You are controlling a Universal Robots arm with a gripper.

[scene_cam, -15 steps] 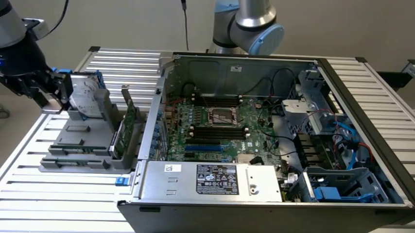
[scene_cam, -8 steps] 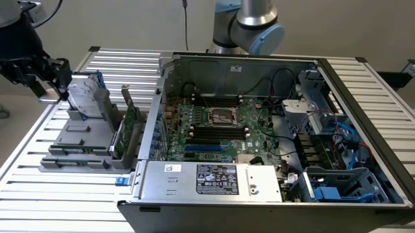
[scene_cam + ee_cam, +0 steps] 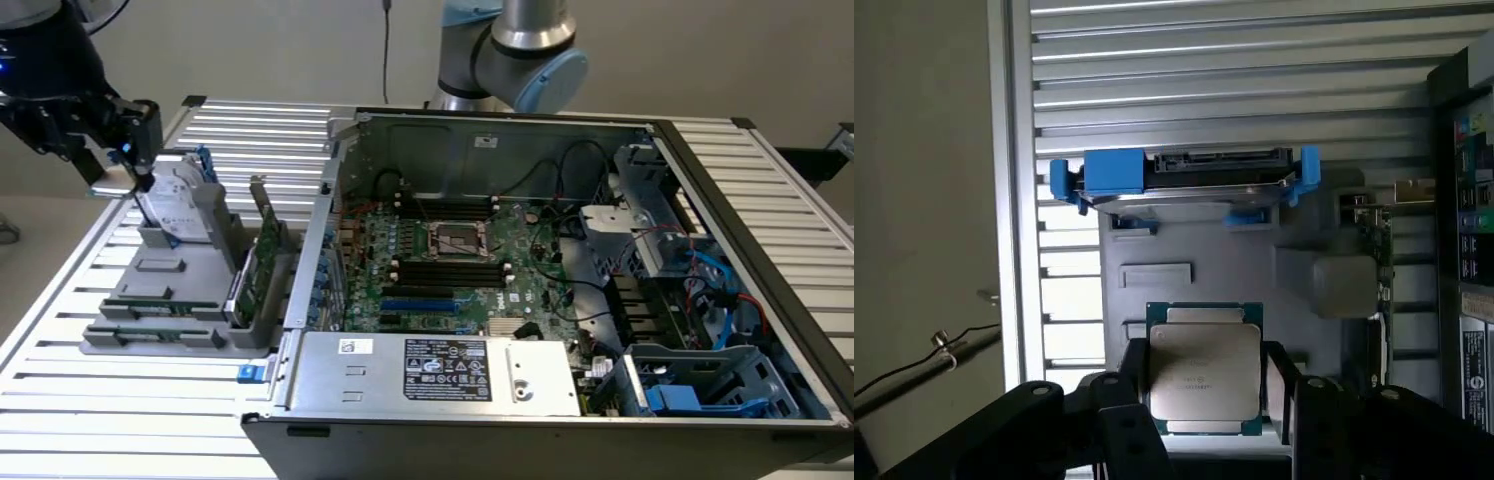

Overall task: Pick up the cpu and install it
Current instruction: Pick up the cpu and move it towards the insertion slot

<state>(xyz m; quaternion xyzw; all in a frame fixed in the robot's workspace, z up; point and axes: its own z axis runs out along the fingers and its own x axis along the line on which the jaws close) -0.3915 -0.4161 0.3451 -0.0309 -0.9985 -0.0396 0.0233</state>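
The gripper (image 3: 1206, 400) is clamped on the cpu (image 3: 1204, 368), black fingers (image 3: 1132, 400) pressing two opposite edges, likely so the silvery top stays square for seating; it hangs above the grey parts holder (image 3: 134, 340), which keeps the hard drive (image 3: 180, 205) on edge in blue rails. Towards the exterior view's right, the open computer case (image 3: 747, 200) holds the green motherboard (image 3: 521, 270); its metal-framed socket (image 3: 454, 240) looks empty.

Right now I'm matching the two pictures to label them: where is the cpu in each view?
Exterior view: the cpu is the small silvery slab between the gripper's fingers, at the exterior view's far left.
Wrist view: the cpu sits between the gripper's fingers, over the grey tray.
Shared landmark: the hard drive with blue rails, next to the cpu.
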